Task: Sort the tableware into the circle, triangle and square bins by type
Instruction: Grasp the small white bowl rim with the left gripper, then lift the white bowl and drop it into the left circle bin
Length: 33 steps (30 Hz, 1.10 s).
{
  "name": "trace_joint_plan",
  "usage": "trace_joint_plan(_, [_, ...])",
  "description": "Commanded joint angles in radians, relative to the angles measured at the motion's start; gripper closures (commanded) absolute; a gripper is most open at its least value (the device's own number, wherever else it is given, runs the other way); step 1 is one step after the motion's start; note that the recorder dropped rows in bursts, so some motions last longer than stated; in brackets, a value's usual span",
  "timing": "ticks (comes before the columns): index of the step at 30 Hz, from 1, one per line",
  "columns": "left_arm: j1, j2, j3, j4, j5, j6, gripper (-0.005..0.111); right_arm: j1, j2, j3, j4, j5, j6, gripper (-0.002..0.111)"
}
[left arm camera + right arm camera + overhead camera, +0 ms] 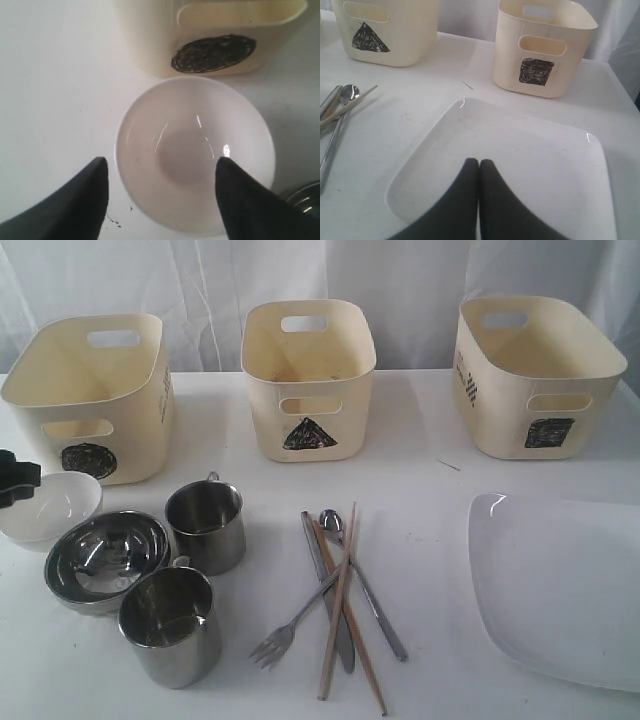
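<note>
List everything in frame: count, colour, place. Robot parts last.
circle bin, triangle bin, square bin: 1 each, cream, back row left to right
steel mugs: 2, silver, front left
steel bowl: 1, silver, left of the mugs
small white bowl: 1, white, in front of the circle bin
fork, spoon, knife: 1 each, silver, crossed pile, front centre
chopsticks: 2, wood, across that pile
plate: 1, white, front right
table: 1, white, under everything
left gripper: 1, black, open, above the small white bowl
right gripper: 1, black, shut, above the plate
</note>
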State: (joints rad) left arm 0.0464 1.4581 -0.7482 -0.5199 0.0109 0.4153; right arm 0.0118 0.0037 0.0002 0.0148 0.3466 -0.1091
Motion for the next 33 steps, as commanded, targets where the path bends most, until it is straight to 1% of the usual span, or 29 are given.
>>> trace_joint_plan(1, [0.004, 0.082, -0.003, -0.002, -0.019, -0.023, 0.041, 0.007, -0.004, 0.000, -0.008, -0.003, -0.006, 0.108])
trace_joint_plan(5, [0.004, 0.163, -0.003, -0.002, -0.094, -0.023, 0.041, 0.007, -0.004, 0.000, -0.008, -0.003, -0.006, 0.108])
trace_joint_plan(9, [0.004, 0.196, -0.003, -0.002, -0.132, -0.023, 0.041, 0.007, -0.004, 0.000, -0.008, -0.003, -0.006, 0.108])
trace_joint_plan(11, [0.004, 0.199, -0.003, -0.002, -0.132, -0.023, 0.046, 0.007, -0.004, 0.000, -0.008, -0.003, -0.006, 0.108])
trace_joint_plan(12, [0.004, 0.199, -0.003, -0.002, -0.132, -0.023, 0.051, 0.007, -0.004, 0.000, -0.008, -0.003, -0.006, 0.108])
trace_joint_plan(13, [0.004, 0.199, -0.003, -0.002, -0.132, -0.023, 0.058, 0.007, -0.004, 0.000, -0.008, -0.003, -0.006, 0.108])
trace_joint_plan(15, [0.004, 0.199, -0.003, -0.002, -0.132, -0.023, 0.073, 0.007, -0.004, 0.000, -0.008, -0.003, -0.006, 0.108])
trace_joint_plan(18, [0.004, 0.196, -0.003, -0.002, -0.124, -0.023, 0.100, 0.007, -0.004, 0.000, -0.008, -0.003, -0.006, 0.108])
trace_joint_plan(19, [0.004, 0.192, -0.003, -0.002, -0.117, -0.016, 0.107, 0.007, -0.004, 0.000, -0.008, -0.003, -0.006, 0.108])
trace_joint_plan(25, [0.004, 0.108, -0.003, -0.002, -0.110, -0.008, 0.107, 0.007, -0.004, 0.000, -0.008, -0.003, -0.006, 0.108])
trace_joint_plan(33, [0.023, -0.137, -0.003, 0.005, -0.116, 0.046, 0.107, 0.007, -0.004, 0.000, -0.008, -0.003, -0.006, 0.108])
